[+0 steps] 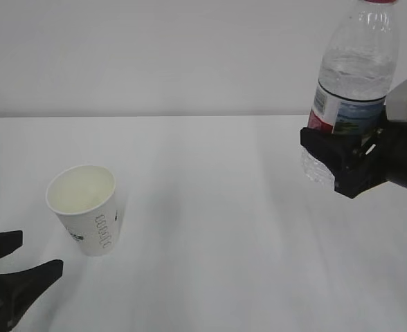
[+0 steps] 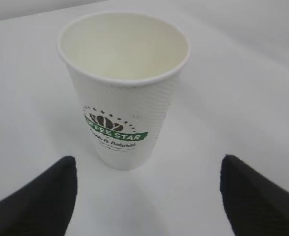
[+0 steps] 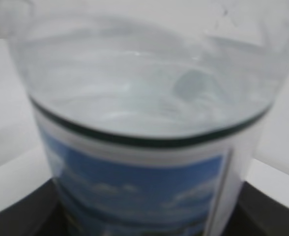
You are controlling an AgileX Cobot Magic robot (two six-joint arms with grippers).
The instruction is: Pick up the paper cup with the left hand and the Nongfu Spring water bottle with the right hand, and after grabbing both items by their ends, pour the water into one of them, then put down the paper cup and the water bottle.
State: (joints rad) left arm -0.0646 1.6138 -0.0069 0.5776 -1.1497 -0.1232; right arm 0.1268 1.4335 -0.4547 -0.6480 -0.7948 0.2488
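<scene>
Nearest of all, the left hand (image 1: 13,273) sat low at the front edge of the white table (image 1: 210,207), its two black fingers (image 2: 34,199) spread wide apart and empty. Just beyond them stood the paper cup (image 1: 86,209), upright on the table, clear of both fingers and left of centre in the gap between them as the left wrist view showed. Its pale cream inside faced up, and a green band of lettering with a dark mark ran across its side. Well to the right of the cup and farther back, the right hand (image 1: 342,162) hung above the table with its black jaws clamped on the lower part of the Nongfu Spring water bottle (image 1: 349,90). That bottle stood nearly upright in the air, uncapped, red ring at its neck, with the water (image 3: 144,93) rising above the label.
</scene>
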